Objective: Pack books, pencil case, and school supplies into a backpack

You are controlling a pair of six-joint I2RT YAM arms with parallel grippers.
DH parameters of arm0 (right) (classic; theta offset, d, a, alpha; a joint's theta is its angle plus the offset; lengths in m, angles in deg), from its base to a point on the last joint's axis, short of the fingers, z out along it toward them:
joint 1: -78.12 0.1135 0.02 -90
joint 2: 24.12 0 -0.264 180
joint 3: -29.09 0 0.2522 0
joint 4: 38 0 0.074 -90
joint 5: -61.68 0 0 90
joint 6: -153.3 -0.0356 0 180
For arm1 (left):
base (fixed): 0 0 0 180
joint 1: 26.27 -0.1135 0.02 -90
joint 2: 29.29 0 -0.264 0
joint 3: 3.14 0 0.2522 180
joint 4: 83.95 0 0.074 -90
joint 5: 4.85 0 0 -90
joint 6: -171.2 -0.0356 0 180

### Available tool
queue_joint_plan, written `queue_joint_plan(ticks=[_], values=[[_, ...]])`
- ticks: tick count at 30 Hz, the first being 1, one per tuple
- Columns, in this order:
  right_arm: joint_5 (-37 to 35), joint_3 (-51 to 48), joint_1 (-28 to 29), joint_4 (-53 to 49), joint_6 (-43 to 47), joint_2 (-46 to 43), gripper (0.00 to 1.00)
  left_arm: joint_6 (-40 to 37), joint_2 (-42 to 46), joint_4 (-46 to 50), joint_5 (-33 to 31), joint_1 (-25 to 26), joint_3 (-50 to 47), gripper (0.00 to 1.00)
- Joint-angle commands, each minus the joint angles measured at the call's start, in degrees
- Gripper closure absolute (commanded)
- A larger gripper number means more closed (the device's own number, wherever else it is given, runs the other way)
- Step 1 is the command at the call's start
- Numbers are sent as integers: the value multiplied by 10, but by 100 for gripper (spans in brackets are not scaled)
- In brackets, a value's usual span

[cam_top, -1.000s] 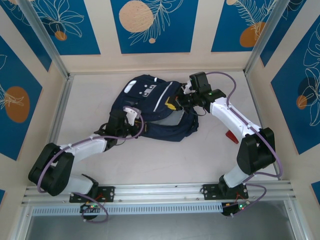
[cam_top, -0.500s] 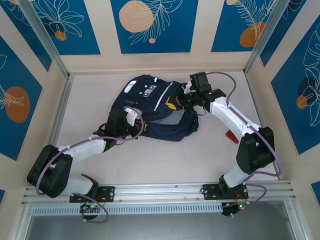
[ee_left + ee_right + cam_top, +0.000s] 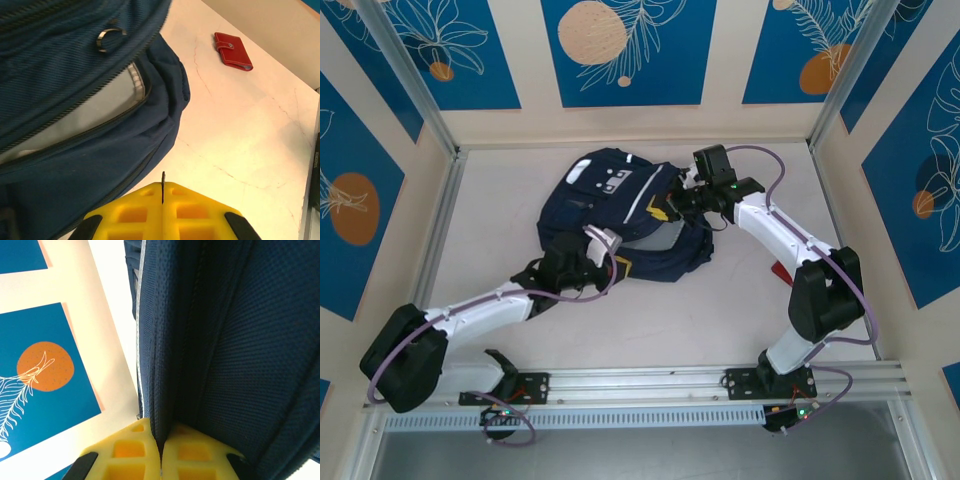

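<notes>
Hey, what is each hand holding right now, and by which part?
The right hand pinches a fold of fabric on the backpack. The left hand is shut, with nothing clearly between its fingers.

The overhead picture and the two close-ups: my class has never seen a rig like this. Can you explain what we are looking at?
Two robot arms, the left arm and the right arm, are bolted at the near edge of the table. The overhead picture comes from a fixed camera above and behind them. Each close-up comes from a camera on one wrist, looking past its yellow fingers. A navy backpack lies on the table, with a small red case nearby. The right gripper is shut on the backpack's fabric. The left gripper is shut beside the backpack; whether it pinches anything is unclear.
</notes>
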Motion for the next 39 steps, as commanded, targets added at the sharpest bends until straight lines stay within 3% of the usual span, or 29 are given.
queue_joint_plan(ticks=[1,2,4,8,13,19,23,30,39], values=[[18,16,6,38,-5,0,100,17,20,22,-82,7,6,100],[17,16,4,36,-4,-1,100,21,29,37,-117,3,2,98],[17,16,3,34,-3,-5,100,32,44,67,-144,-15,-4,84],[21,18,2,33,-4,-11,100,38,56,88,-137,-65,-23,62],[26,22,3,33,-6,-17,100,33,20,60,-50,-120,-22,52],[27,24,3,28,-4,-21,100,5,-34,22,13,-135,10,47],[27,27,2,27,-4,-22,100,-24,-61,9,32,-134,28,46],[24,29,3,22,-3,-21,100,-68,-84,1,24,-135,44,54],[15,38,3,4,5,-20,100,-91,-102,23,54,-141,61,85]])
